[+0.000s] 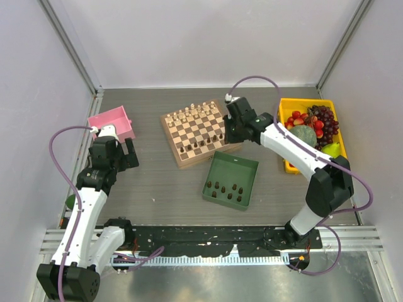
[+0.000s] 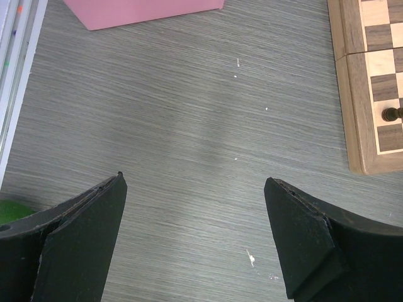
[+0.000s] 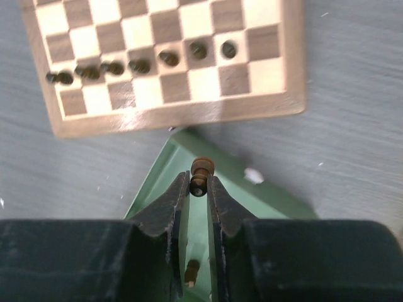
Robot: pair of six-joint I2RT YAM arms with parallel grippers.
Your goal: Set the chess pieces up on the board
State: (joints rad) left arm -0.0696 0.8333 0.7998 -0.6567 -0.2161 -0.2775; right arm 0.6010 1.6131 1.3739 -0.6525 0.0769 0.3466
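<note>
Right hand: the right gripper (image 3: 200, 189) is pinching one dark pawn (image 3: 202, 170), which pokes out just past the fingertips.
Left hand: the left gripper (image 2: 195, 182) is spread wide and holds nothing. Only bare table lies between its fingers.
Key relation: the board (image 3: 182, 116) lies ahead of the right fingertips, with its near border just beyond the pawn. A dark row (image 3: 138, 65) of seven men runs across the second rank in from that border.
Likely target: the square at the right end of that row looks free, ahead and to the right of the fingertips. I judge the pawn belongs there.
Pawn axis: it seems to run roughly in line with the fingers. I cannot tell which end is the base.
Under the hand: a corner of the green tray (image 3: 154, 179) sits directly below the right fingers, with one spare man (image 3: 192, 270) seen through the gap between them.
Nearer arm: the right, already at the board's edge. The left has only a strip of the board off to its right side, and the pink tray (image 2: 145, 9) lies ahead of it.
Supply: from above, several more dark men (image 1: 227, 190) stand in the green tray.
Hidden: the right arm covers the board's right corner in the top view, so the free square cannot be checked there. How high the pawn hangs above the tray is unclear.
Hard to read: the pale men (image 1: 195, 113) on the far ranks are too small to tell apart by type.
</note>
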